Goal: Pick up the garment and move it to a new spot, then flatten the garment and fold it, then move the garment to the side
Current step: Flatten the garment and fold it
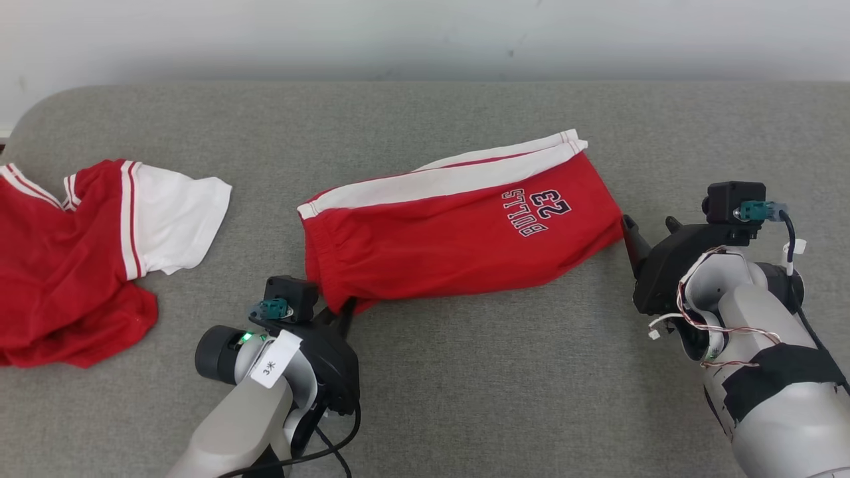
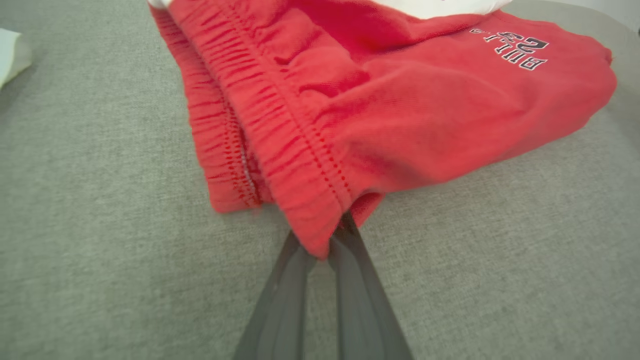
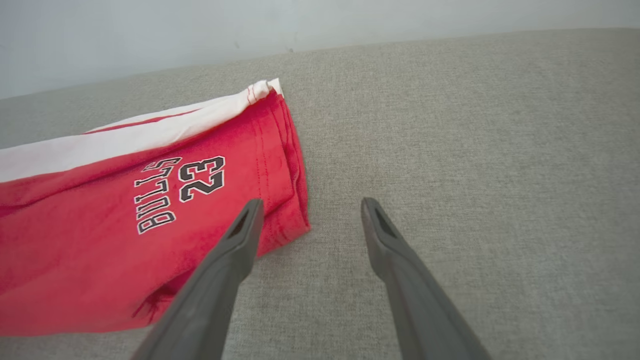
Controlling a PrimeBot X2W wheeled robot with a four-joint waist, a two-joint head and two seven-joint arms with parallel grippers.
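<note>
The garment [image 1: 458, 232] is a pair of red shorts with a white side stripe and "BULLS 23" print, lying folded across the middle of the grey cushion. My left gripper [image 1: 348, 307] is shut on the near corner of its elastic waistband; in the left wrist view the two dark fingers [image 2: 350, 270] pinch the hem of the garment [image 2: 400, 110]. My right gripper [image 1: 649, 222] stands open at the leg end. In the right wrist view the right gripper [image 3: 312, 201] has its left finger over the garment's [image 3: 100, 240] corner and its right finger over bare fabric.
A red and white shirt [image 1: 80, 252] lies crumpled at the far left, with a white bit of it [image 2: 10, 55] in the left wrist view. The grey cushioned surface [image 1: 465, 385] runs back to a pale wall [image 1: 425, 33].
</note>
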